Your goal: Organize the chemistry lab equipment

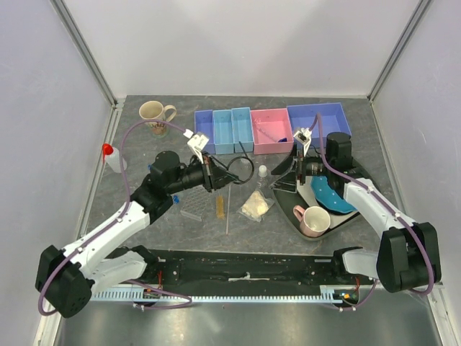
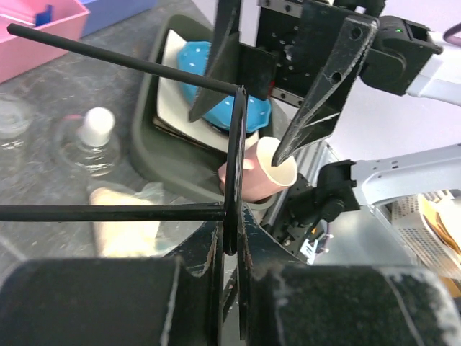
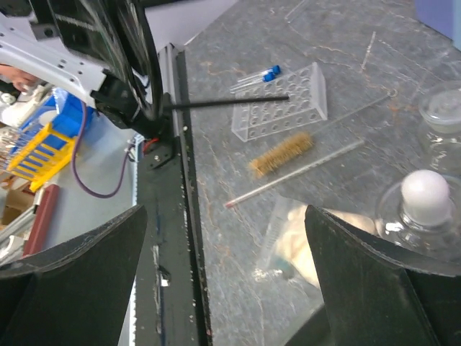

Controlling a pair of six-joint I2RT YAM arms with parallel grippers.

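Scuffed left claw (image 2: 232, 225), thin wire ring (image 2: 237, 140)

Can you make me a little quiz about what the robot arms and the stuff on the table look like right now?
1. True or false: the left gripper is shut on the black wire ring.
2. Where is the pink mug? A: up in the air. B: in the black tray. C: on a shelf.
3. Fill in: the tubes lying by the clear rack have caps coloured ____.

Key: 1 true; 2 B; 3 blue.
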